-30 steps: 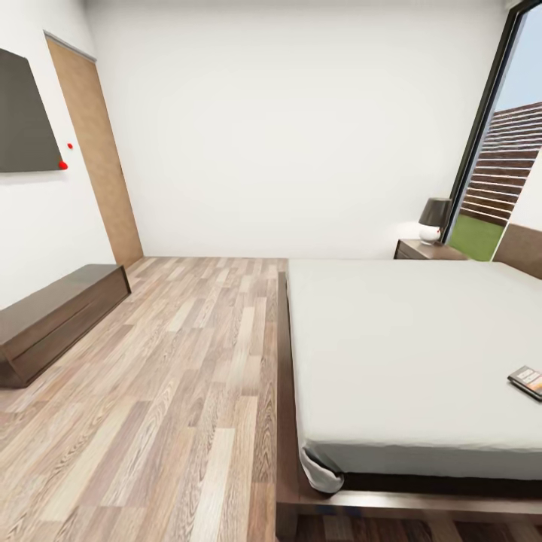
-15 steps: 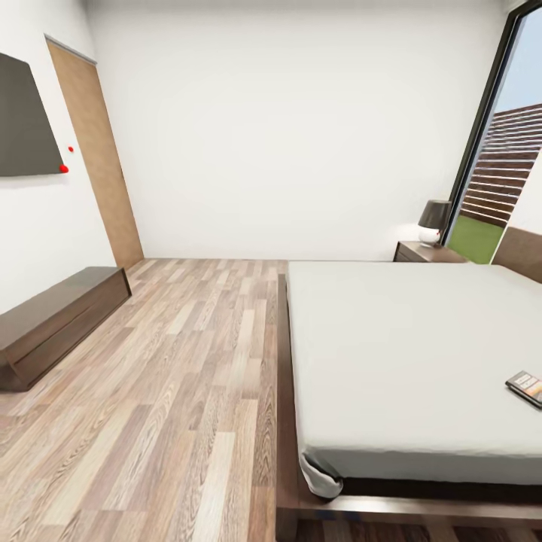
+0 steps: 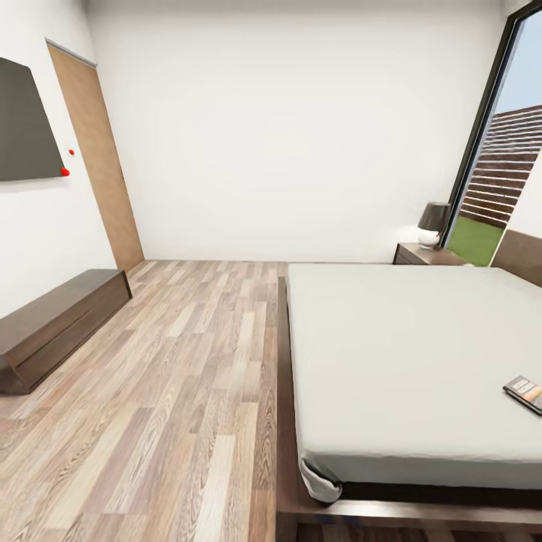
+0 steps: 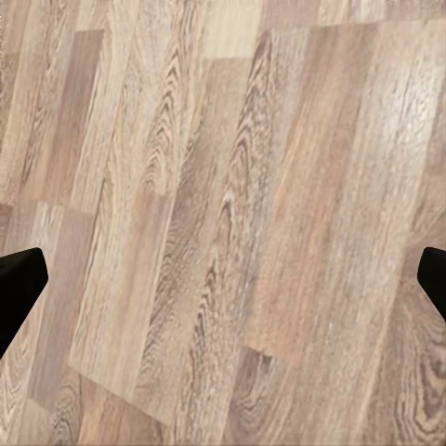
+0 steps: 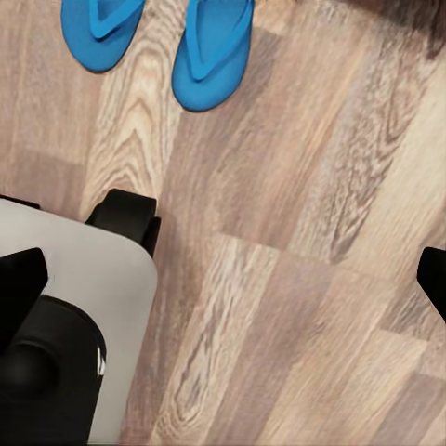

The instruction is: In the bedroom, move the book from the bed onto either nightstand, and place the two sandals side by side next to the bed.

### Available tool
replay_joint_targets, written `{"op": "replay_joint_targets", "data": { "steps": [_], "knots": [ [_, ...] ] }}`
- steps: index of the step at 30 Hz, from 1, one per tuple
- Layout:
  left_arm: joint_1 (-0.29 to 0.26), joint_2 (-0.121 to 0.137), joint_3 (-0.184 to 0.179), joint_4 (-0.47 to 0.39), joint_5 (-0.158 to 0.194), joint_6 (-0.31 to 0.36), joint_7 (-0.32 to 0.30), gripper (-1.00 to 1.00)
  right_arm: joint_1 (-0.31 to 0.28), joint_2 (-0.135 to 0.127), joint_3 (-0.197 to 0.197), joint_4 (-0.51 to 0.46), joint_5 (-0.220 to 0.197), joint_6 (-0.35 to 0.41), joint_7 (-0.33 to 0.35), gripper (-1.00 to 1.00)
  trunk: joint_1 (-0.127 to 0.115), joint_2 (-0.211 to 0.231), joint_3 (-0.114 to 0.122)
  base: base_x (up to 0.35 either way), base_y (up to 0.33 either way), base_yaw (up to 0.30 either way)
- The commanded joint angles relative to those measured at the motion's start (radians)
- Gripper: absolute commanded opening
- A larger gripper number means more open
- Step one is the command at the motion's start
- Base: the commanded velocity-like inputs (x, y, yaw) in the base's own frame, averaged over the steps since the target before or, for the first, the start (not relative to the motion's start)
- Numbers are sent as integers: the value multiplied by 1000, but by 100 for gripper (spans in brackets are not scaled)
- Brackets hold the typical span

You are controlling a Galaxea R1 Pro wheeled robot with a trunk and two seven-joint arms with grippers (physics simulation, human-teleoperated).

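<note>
Under the right gripper (image 5: 223, 279), fingers spread wide and empty, two sandals (image 5: 158, 37) lie side by side on the floor (image 5: 307, 307), just beyond the robot's base (image 5: 65, 316). The left gripper (image 4: 223, 279), also spread, faces bare planks. On the bed (image 3: 406, 354), the book (image 3: 525, 392) lies near its closer side, off toward the robot's right, so the right arm looks nearer. The nightstand (image 3: 425, 254) stands beyond the bed's far side.
</note>
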Motion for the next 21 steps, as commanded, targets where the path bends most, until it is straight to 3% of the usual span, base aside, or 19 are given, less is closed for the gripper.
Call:
{"op": "replay_joint_targets", "data": {
  "steps": [1, 10, 13, 21],
  "knots": [
    [-1, 0, 5, 1, 0, -4, 0, 100, -1, 0, 7, 1, 1, 1, 3, 100, -4, 7, 2, 0, 0, 0],
    [-1, 0, 4, 1, 1, -4, 0, 100, 14, 32, 7, 1, 1, 1, 4, 100, -39, 70, 31, 0, 0, 0],
    [-1, 0, 4, 1, 1, -4, 0, 100, 37, 59, 7, 1, 1, 1, 4, 100, -50, 91, 40, 0, 0, 0],
    [-1, 0, 3, 1, -1, -4, 0, 100, 81, 96, 7, 1, 1, 1, 4, 100, -81, 147, 65, 0, 0, 0]
  ]
}}
